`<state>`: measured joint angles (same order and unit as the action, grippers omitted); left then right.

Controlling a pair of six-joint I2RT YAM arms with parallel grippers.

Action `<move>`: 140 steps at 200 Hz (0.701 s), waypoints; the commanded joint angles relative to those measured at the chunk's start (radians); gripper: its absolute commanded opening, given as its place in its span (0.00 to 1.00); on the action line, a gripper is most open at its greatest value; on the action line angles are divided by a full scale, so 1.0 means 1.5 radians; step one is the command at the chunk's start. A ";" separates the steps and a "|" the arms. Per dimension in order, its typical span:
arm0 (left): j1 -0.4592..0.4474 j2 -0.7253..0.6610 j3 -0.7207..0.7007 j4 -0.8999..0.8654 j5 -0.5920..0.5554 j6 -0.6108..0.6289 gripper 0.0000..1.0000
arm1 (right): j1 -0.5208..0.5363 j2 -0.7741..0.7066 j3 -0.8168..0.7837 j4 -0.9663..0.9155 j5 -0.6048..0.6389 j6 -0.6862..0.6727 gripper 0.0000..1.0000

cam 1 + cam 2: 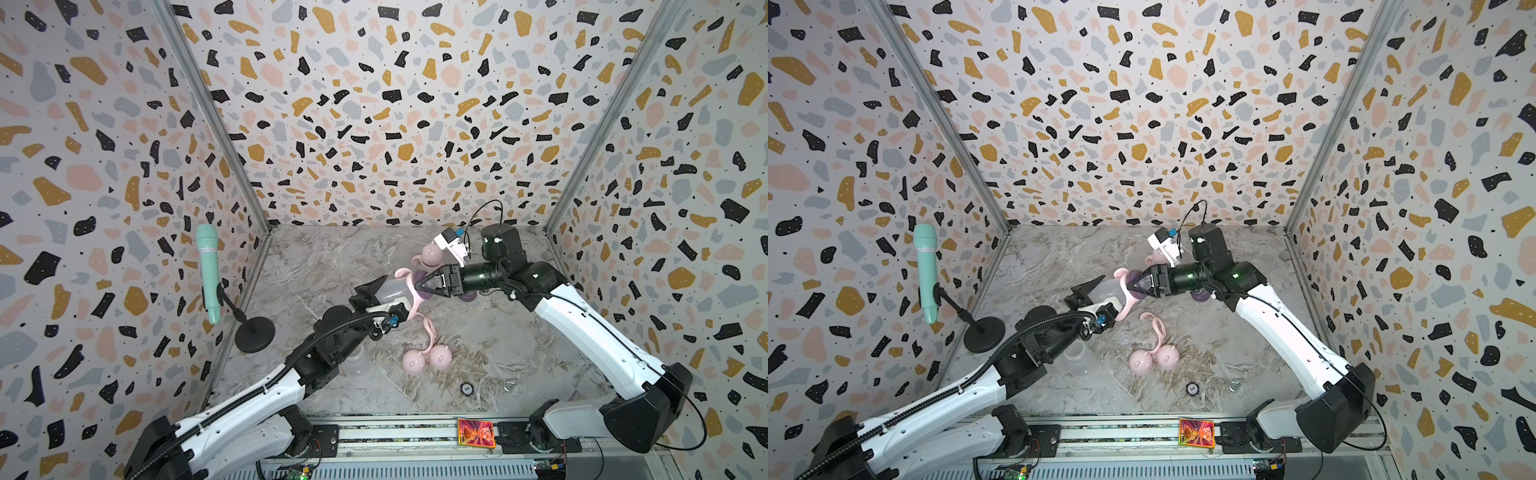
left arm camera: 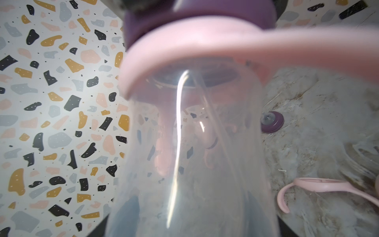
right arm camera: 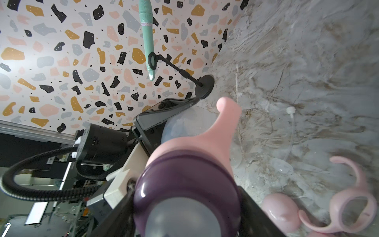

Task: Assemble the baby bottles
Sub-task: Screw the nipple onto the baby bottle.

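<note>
Left tool (image 1: 395, 296) grips clear bottle (image 1: 388, 289), right tool (image 1: 419, 286) clamps its purple collar (image 1: 420, 276); I see bare bench (image 1: 332, 257) toward back wall (image 1: 374, 124).

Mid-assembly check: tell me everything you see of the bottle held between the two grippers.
The bottle is clear, slightly frosted plastic, held in the air and lying roughly level. The left gripper clamps its body; the right gripper closes on the purple collar at its neck, with the teat toward that wrist. A pink handle ring sits between collar and body. No cap on it.
</note>
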<state>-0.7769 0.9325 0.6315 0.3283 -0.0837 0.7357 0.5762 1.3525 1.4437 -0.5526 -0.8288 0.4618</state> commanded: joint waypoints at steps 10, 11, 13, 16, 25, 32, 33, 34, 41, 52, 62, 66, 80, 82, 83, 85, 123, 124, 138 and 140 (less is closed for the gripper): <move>0.020 0.014 0.094 -0.128 0.117 -0.072 0.00 | -0.020 -0.046 0.087 -0.173 0.115 -0.211 0.80; 0.020 0.015 0.096 -0.130 0.122 -0.072 0.00 | -0.020 -0.048 0.088 -0.177 0.116 -0.213 0.81; 0.021 0.017 0.099 -0.135 0.131 -0.073 0.00 | -0.020 -0.050 0.092 -0.181 0.119 -0.221 0.82; 0.022 0.021 0.103 -0.142 0.144 -0.074 0.00 | -0.019 -0.053 0.095 -0.188 0.124 -0.230 0.84; 0.026 0.028 0.114 -0.159 0.181 -0.081 0.00 | -0.017 -0.063 0.102 -0.209 0.138 -0.255 0.88; 0.030 0.033 0.123 -0.172 0.207 -0.087 0.00 | -0.013 -0.070 0.105 -0.225 0.147 -0.276 0.90; 0.030 0.034 0.124 -0.173 0.212 -0.088 0.00 | -0.012 -0.071 0.105 -0.226 0.149 -0.278 0.90; 0.031 0.035 0.126 -0.175 0.215 -0.088 0.00 | -0.012 -0.072 0.105 -0.228 0.152 -0.282 0.90; 0.036 0.041 0.135 -0.192 0.251 -0.090 0.00 | -0.007 -0.079 0.107 -0.241 0.168 -0.296 0.91; 0.042 0.048 0.150 -0.216 0.294 -0.090 0.00 | 0.006 -0.092 0.106 -0.253 0.193 -0.316 0.93; 0.045 0.055 0.163 -0.233 0.337 -0.091 0.00 | 0.020 -0.106 0.101 -0.249 0.213 -0.328 0.94; 0.046 0.057 0.167 -0.239 0.352 -0.090 0.00 | 0.026 -0.112 0.095 -0.245 0.217 -0.333 0.94; 0.050 0.064 0.180 -0.255 0.396 -0.090 0.00 | 0.046 -0.137 0.071 -0.217 0.225 -0.347 0.93; 0.051 0.065 0.181 -0.257 0.403 -0.090 0.00 | 0.049 -0.140 0.067 -0.211 0.226 -0.349 0.93; 0.051 0.065 0.182 -0.258 0.405 -0.090 0.00 | 0.050 -0.143 0.065 -0.209 0.226 -0.350 0.93; 0.051 0.065 0.184 -0.260 0.410 -0.090 0.00 | 0.052 -0.146 0.061 -0.205 0.226 -0.352 0.93; 0.055 0.069 0.200 -0.277 0.454 -0.095 0.00 | 0.066 -0.163 0.025 -0.190 0.225 -0.378 0.92; 0.055 0.069 0.201 -0.277 0.455 -0.095 0.00 | 0.067 -0.163 0.024 -0.191 0.225 -0.378 0.92; 0.055 0.069 0.202 -0.277 0.458 -0.097 0.00 | 0.073 -0.163 0.015 -0.194 0.222 -0.382 0.93; 0.055 0.069 0.202 -0.277 0.458 -0.098 0.00 | 0.074 -0.163 0.014 -0.193 0.221 -0.383 0.93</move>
<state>-0.7013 1.0439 0.8883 -0.1070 0.5304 0.6117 0.6743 1.1130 1.4860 -0.8509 -0.5068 -0.0669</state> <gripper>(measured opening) 0.771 0.926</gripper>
